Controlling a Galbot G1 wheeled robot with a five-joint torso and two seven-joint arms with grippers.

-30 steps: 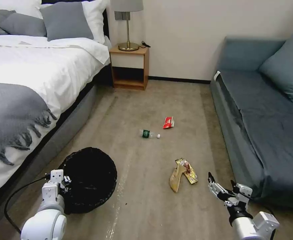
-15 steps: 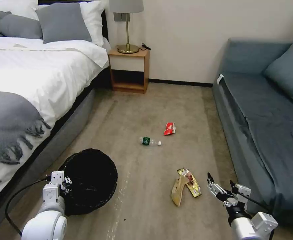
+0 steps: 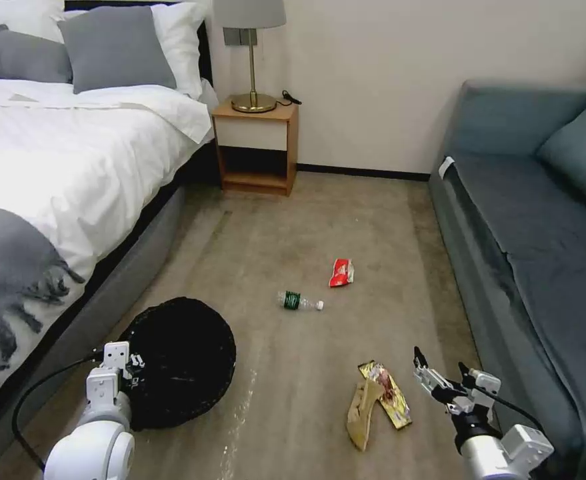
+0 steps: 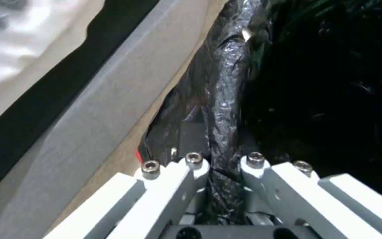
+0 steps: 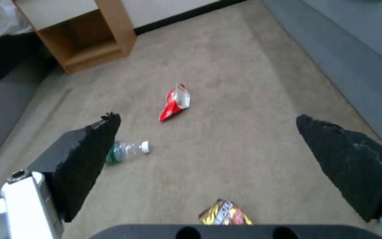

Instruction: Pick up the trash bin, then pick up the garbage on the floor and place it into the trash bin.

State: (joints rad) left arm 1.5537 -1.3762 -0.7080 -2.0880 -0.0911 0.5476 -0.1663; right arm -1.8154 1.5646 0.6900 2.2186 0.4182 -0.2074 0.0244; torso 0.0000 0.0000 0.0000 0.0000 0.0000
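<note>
The trash bin (image 3: 185,360) wears a crinkly black liner. Beyond it lie a green-labelled clear bottle (image 3: 299,301) and a red-and-white packet (image 3: 341,273). A tan wrapper (image 3: 361,413) touches a yellow printed one (image 3: 389,393).

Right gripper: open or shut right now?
Open. The right gripper has its black fingertips spread wide with bare carpet between them, holding nothing, above the yellow wrapper.

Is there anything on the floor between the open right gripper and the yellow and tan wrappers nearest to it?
Nothing visible. The right gripper, open, hangs just beside the yellow wrapper and tan wrapper, with bare carpet between. The left gripper is shut on the trash bin rim.
</note>
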